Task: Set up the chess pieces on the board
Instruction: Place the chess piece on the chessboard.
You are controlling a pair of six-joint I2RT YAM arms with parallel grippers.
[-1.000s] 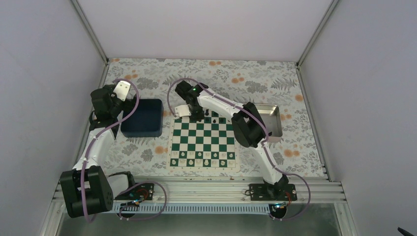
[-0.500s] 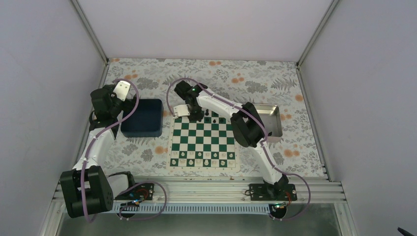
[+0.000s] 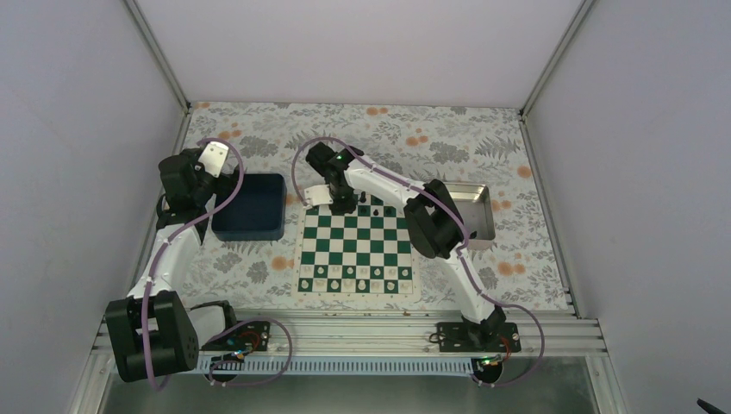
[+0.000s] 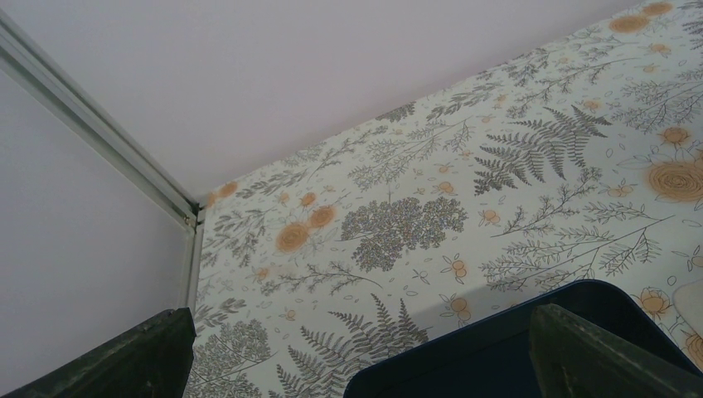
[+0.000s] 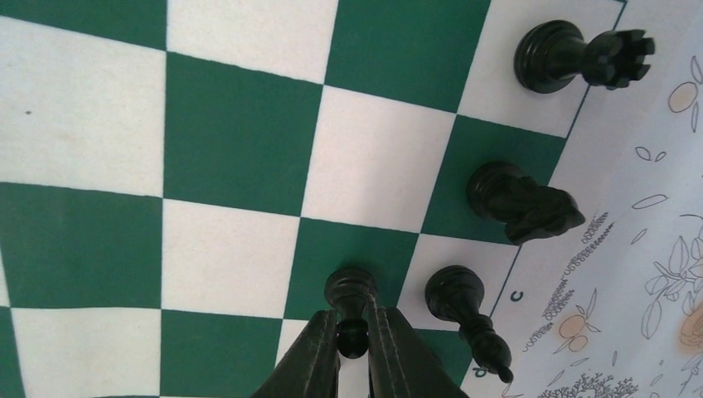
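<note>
The green and white board lies mid-table. My right gripper is over its far left part. In the right wrist view the gripper is shut on the head of a black pawn. The pawn stands upright with its base at a green square, one row in from the edge. A black rook, knight and bishop stand in the edge row beside it. My left gripper is open and empty above the far rim of the blue bin.
White pieces fill the board's two near rows. The dark blue bin sits left of the board. A silver metal tray sits to its right, partly behind the right arm. Walls enclose the table.
My right gripper has shifted slightly left along the board's far edge with the pawn. The left arm has not moved.
</note>
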